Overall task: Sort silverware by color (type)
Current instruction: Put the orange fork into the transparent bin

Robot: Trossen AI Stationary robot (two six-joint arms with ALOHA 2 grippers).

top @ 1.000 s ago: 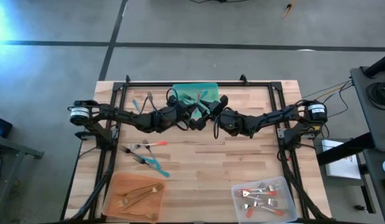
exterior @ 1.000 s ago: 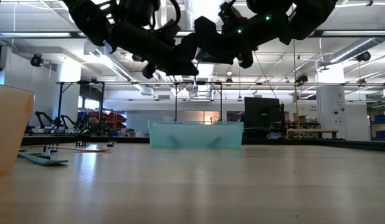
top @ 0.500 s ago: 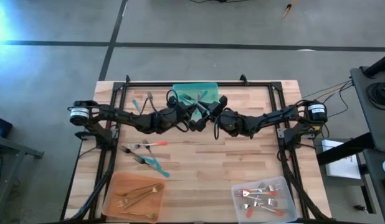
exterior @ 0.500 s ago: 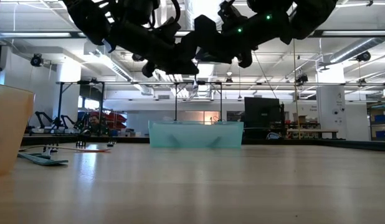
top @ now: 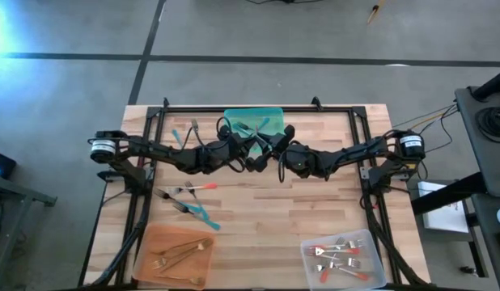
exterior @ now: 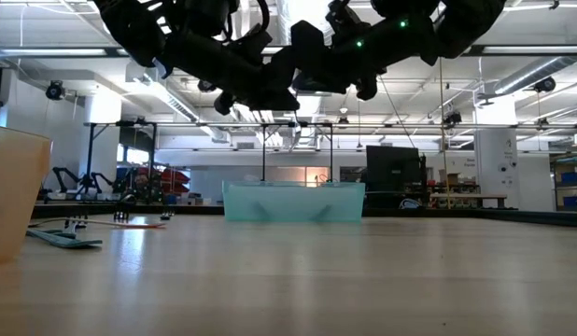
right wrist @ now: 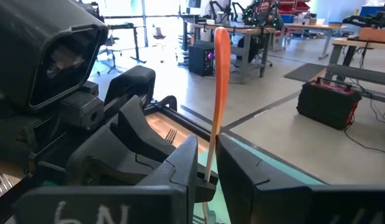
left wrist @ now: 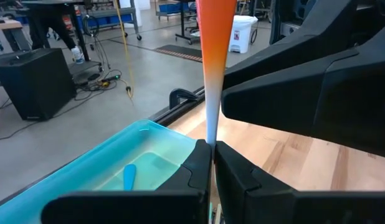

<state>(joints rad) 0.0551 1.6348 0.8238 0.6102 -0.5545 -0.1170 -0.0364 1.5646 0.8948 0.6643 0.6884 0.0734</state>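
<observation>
Both claws meet in mid-air over the middle of the table, just in front of the teal tray (top: 252, 120). Left gripper (left wrist: 212, 160) is clamped tight on the metal neck of a coral-handled utensil (left wrist: 213, 43), which stands upright with its orange handle rising out of the fingers. Right gripper (right wrist: 206, 163) faces it from the other side with its fingers set close on either side of the same utensil's shaft (whether they actually press it cannot be told). Teal-handled pieces lie inside the teal tray. On the table's left side a few loose forks (top: 188, 198) with teal and coral handles lie together. Gold forks (top: 175, 255) rest in the orange tray (top: 145, 260) at the near left corner, and coral-handled forks (top: 337, 255) in the clear tray (top: 376, 271) at the near right.
</observation>
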